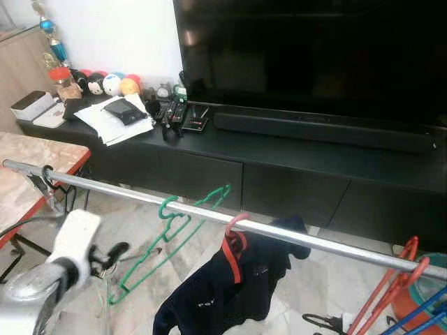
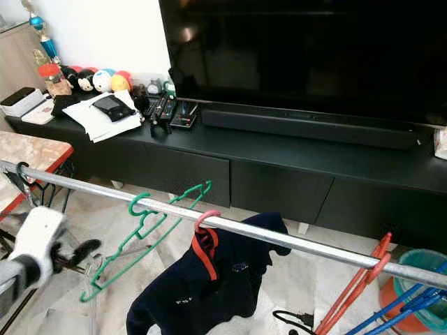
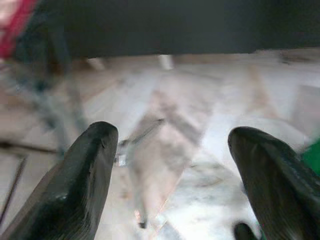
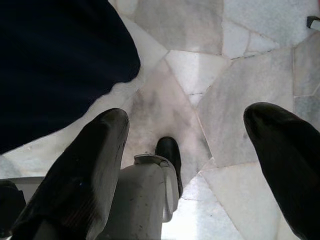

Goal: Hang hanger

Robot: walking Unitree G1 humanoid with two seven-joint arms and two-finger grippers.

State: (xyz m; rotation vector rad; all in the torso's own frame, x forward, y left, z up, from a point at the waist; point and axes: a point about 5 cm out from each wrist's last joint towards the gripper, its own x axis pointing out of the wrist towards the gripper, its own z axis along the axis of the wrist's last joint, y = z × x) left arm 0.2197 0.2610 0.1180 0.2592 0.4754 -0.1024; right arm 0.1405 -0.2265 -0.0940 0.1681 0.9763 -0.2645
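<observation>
Green hanger sits with its hook over the silver rail, at centre left of the head frame, its wire body slanting down toward the lower left rather than hanging square — by the look of it the hook has caught but the frame has not settled; to its right a dark garment hangs from a red hanger on the same rail, and at the lower right more red and blue hangers lean against the rail's far end. Left hand is at the lower left, just beside the green hanger's low end, its fingers spread with nothing between them in the wrist view; I judge that the hanger is released, or near it. Right hand points down at the marble floor, spread and idle — kept clear of the rail; behind stands the black TV bench.
</observation>
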